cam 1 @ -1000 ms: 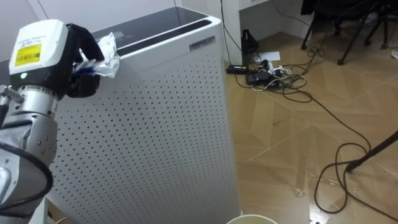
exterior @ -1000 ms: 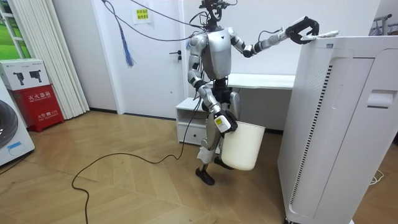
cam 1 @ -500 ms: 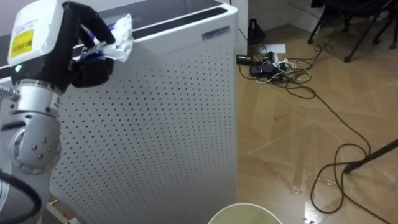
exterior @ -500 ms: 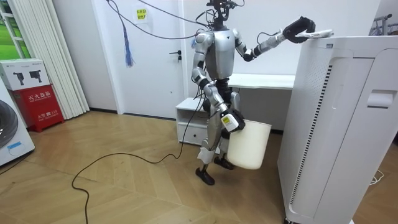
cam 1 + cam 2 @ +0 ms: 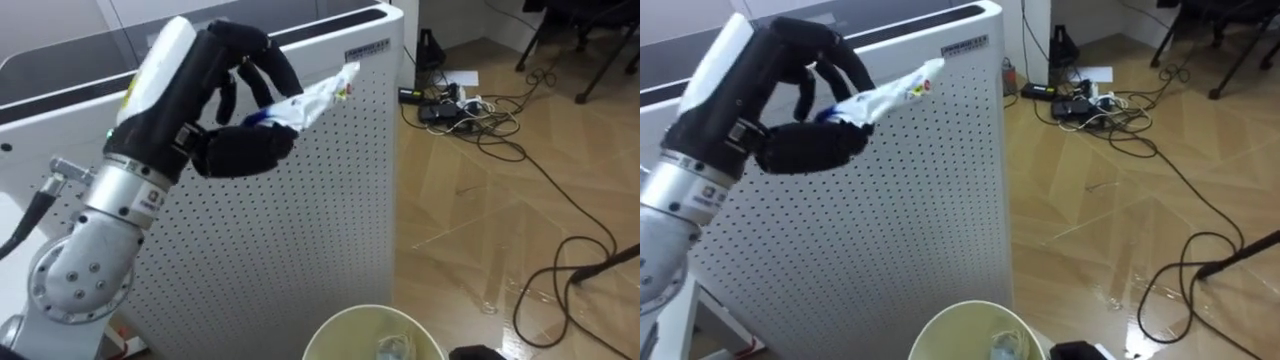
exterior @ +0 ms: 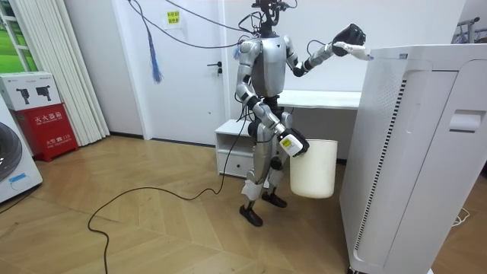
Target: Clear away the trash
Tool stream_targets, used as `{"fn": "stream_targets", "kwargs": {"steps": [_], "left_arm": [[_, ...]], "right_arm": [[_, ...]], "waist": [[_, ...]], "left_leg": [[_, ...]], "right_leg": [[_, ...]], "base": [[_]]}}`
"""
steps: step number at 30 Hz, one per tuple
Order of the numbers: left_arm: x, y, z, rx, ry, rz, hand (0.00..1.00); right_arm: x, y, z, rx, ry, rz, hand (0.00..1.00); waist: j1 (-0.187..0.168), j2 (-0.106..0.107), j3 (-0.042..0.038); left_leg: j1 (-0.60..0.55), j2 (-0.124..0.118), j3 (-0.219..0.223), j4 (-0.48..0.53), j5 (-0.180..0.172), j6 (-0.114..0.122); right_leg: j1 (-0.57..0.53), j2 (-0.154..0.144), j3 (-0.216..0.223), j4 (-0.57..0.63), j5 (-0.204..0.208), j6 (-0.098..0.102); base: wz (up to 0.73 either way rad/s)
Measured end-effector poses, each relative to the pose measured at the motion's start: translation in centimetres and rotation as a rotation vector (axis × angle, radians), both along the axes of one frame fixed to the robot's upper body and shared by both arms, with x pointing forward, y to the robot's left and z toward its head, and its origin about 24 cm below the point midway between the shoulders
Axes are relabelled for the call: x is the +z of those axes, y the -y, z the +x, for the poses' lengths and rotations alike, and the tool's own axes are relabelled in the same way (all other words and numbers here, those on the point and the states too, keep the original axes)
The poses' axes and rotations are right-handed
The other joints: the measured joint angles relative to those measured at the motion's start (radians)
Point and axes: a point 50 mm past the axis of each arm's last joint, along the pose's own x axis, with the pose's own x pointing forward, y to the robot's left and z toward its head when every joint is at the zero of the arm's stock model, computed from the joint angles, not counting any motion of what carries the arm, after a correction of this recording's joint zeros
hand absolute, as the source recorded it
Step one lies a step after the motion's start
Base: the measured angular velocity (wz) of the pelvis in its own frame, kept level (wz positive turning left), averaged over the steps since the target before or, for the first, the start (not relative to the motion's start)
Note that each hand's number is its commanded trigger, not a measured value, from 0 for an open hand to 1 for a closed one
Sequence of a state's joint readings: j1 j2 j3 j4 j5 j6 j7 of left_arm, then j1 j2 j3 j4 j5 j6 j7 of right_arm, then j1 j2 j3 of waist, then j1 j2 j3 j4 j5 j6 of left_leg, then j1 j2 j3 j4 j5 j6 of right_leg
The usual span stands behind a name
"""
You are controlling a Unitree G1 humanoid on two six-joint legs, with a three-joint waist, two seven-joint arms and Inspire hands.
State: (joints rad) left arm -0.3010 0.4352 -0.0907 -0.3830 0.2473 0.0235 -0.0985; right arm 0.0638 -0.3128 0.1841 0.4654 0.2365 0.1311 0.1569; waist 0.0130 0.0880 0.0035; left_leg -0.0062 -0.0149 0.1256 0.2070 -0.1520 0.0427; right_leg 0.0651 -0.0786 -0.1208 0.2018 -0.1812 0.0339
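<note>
Wood floor [image 5: 520, 200], tall perforated white cabinet [image 5: 300, 230] alongside. Nearest, a white bin [image 5: 335, 322] is carried at the right hand [image 6: 291, 144], grip not discernible. Above it, a crumpled wrapper [image 5: 315, 95] is pinched in the curled left hand [image 5: 235, 150] by the cabinet's top edge. Judged light, soft, easily slipped; best held at its bunched end.

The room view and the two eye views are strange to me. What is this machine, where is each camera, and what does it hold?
It is a two-legged robot with two arms. The room view comes from a camera standing in the room; the eye views come from the robot's head, looking down. It stands beside a tall white cabinet. Its left hand, raised, is curled round a crumpled wrapper. Its right hand carries a white bin, whose open top shows below.
</note>
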Motion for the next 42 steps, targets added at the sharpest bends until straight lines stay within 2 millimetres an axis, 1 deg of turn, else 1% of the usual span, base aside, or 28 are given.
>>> {"fn": "stream_targets", "kwargs": {"steps": [1,4,8,10,13,15,16,17,20,22,23,25,27,30,32,34,36,38,39,40,42], "left_arm": [[-0.2,0.3,0.0,-0.020,-0.016,0.006,1.00],[-1.1,1.0,-0.2,-0.086,-0.080,0.006,1.00],[-2.8,1.7,-0.6,-0.130,-0.153,0.005,1.00],[-4.8,1.7,-0.5,-0.129,-0.232,0.007,1.00],[-6.6,1.5,-0.3,-0.117,-0.311,0.027,1.00],[-7.2,1.3,-0.1,-0.116,-0.339,0.033,1.00],[-7.7,1.1,0.1,-0.109,-0.361,0.035,1.00],[-8.0,1.0,0.1,-0.103,-0.374,0.036,1.00],[-9.8,0.5,0.1,-0.080,-0.444,0.039,1.00],[-11.9,0.6,0.3,-0.076,-0.530,0.059,1.00],[-12.5,0.6,0.3,-0.077,-0.550,0.063,1.00],[-14.3,0.8,0.0,-0.077,-0.626,0.072,1.00],[-15.2,1.0,-0.2,-0.084,-0.663,0.074,1.00],[-16.9,1.4,-0.4,-0.085,-0.730,0.077,1.00],[-18.0,1.3,-0.6,-0.077,-0.772,0.103,1.00],[-19.0,1.0,-0.7,-0.067,-0.815,0.132,1.00],[-19.6,0.8,-0.9,-0.060,-0.840,0.137,1.00],[-20.0,1.0,-1.1,-0.070,-0.856,0.147,1.00],[-20.2,1.2,-1.4,-0.082,-0.867,0.152,0.69],[-20.6,1.5,-1.6,-0.102,-0.886,0.165,0.00],[-21.4,1.8,-2.0,-0.121,-0.918,0.193,0.00]], "right_arm": [[0.0,-0.1,-0.1,0.012,-0.005,-0.005,1.00],[-0.1,-0.2,-0.1,0.029,-0.007,-0.011,1.00],[-0.1,-0.6,0.2,0.050,-0.006,-0.012,1.00],[-0.2,-0.9,0.6,0.064,-0.011,-0.017,1.00],[-0.2,-0.9,1.6,0.065,-0.007,-0.024,1.00],[0.0,-0.8,2.4,0.063,0.009,-0.031,1.00],[0.0,-0.7,2.7,0.060,0.015,-0.035,1.00],[0.1,-0.7,2.8,0.059,0.017,-0.036,1.00],[0.0,-0.7,3.2,0.046,0.031,-0.026,1.00],[-0.3,-0.8,3.5,0.024,0.013,-0.010,1.00],[-0.2,-0.9,3.6,0.027,0.012,-0.011,1.00],[-0.2,-1.0,4.0,0.027,0.013,-0.009,1.00],[-0.2,-1.1,4.1,0.024,0.016,-0.003,1.00],[-0.3,-1.5,4.6,0.035,0.009,-0.004,1.00],[-0.2,-1.6,4.6,0.039,0.009,-0.001,1.00],[-0.2,-1.6,4.7,0.038,0.010,0.000,1.00],[-0.3,-1.6,4.6,0.021,0.004,0.013,1.00],[-0.4,-1.5,4.5,0.015,0.001,0.016,1.00],[-0.4,-1.6,4.5,0.018,-0.001,0.017,1.00],[-0.5,-1.7,4.5,0.027,-0.006,0.016,1.00],[-0.6,-2.0,4.5,0.046,-0.016,0.009,1.00]], "waist": [[0.004,0.000,0.0001],[0.023,-0.001,0.0005],[0.021,-0.005,0.0032],[0.022,-0.009,0.0067],[0.020,-0.018,0.0142],[0.020,-0.020,0.0158],[0.021,-0.020,0.0162],[0.022,-0.020,0.0162],[0.020,-0.020,0.0170],[0.019,-0.020,0.0172],[0.017,-0.020,0.0174],[0.015,-0.024,0.0195],[0.013,-0.026,0.0210],[0.009,-0.033,0.0258],[0.006,-0.035,0.0273],[0.001,-0.041,0.0309],[-0.008,-0.044,0.0330],[-0.010,-0.048,0.0353],[-0.011,-0.052,0.0356],[-0.012,-0.058,0.0356],[-0.011,-0.061,0.0351]], "left_leg": [[-0.004,0.000,-0.003,0.001,0.000,0.000],[-0.023,0.000,-0.008,0.004,0.000,0.000],[-0.056,-0.002,-0.022,0.015,0.000,0.000],[-0.059,-0.002,-0.026,0.015,0.000,0.000],[-0.088,-0.002,-0.042,0.030,0.001,0.000],[-0.117,-0.003,-0.049,0.043,0.002,0.002],[-0.126,-0.003,-0.050,0.047,0.002,0.002],[-0.128,-0.003,-0.051,0.048,0.002,0.002],[-0.140,-0.004,-0.057,0.050,0.002,0.003],[-0.149,-0.004,-0.059,0.051,0.002,0.003],[-0.153,-0.004,-0.060,0.052,0.002,0.003],[-0.178,-0.004,-0.062,0.057,0.004,0.004],[-0.204,-0.005,-0.072,0.064,0.004,0.004],[-0.227,-0.006,-0.074,0.068,0.004,0.005],[-0.235,-0.008,-0.074,0.068,0.005,0.006],[-0.245,-0.010,-0.074,0.068,0.006,0.007],[-0.249,-0.014,-0.076,0.068,0.007,0.009],[-0.252,-0.015,-0.074,0.068,0.007,0.009],[-0.253,-0.015,-0.071,0.068,0.007,0.009],[-0.253,-0.014,-0.071,0.068,0.007,0.009],[-0.253,-0.014,-0.071,0.068,0.007,0.009]], "right_leg": [[-0.002,-0.001,-0.010,0.000,0.000,0.000],[-0.022,-0.004,-0.021,0.002,0.000,0.000],[-0.045,-0.006,-0.037,0.006,0.000,0.000],[-0.046,-0.007,-0.048,0.006,0.000,0.000],[-0.062,-0.008,-0.062,0.010,0.000,0.000],[-0.086,-0.010,-0.078,0.021,0.000,0.000],[-0.092,-0.010,-0.079,0.021,0.000,0.000],[-0.095,-0.011,-0.080,0.021,0.000,0.000],[-0.102,-0.011,-0.086,0.022,0.000,0.000],[-0.109,-0.011,-0.090,0.022,0.000,0.000],[-0.112,-0.012,-0.093,0.022,0.000,0.000],[-0.137,-0.012,-0.096,0.026,0.000,0.000],[-0.159,-0.014,-0.102,0.035,0.000,0.000],[-0.183,-0.015,-0.105,0.040,0.000,0.000],[-0.191,-0.017,-0.106,0.040,0.000,0.000],[-0.202,-0.019,-0.107,0.041,0.000,0.000],[-0.204,-0.024,-0.115,0.042,-0.002,0.002],[-0.213,-0.026,-0.116,0.054,-0.002,0.003],[-0.218,-0.027,-0.116,0.063,-0.002,0.003],[-0.222,-0.027,-0.115,0.069,-0.002,0.003],[-0.226,-0.028,-0.116,0.077,-0.002,0.003]], "base": [[0.08],[0.00],[0.11],[0.05],[0.14],[0.15],[0.08],[0.05],[0.06],[0.00],[0.04],[0.05],[0.09],[0.02],[0.00],[0.00],[0.06],[0.00],[0.00],[0.00],[0.00]]}}
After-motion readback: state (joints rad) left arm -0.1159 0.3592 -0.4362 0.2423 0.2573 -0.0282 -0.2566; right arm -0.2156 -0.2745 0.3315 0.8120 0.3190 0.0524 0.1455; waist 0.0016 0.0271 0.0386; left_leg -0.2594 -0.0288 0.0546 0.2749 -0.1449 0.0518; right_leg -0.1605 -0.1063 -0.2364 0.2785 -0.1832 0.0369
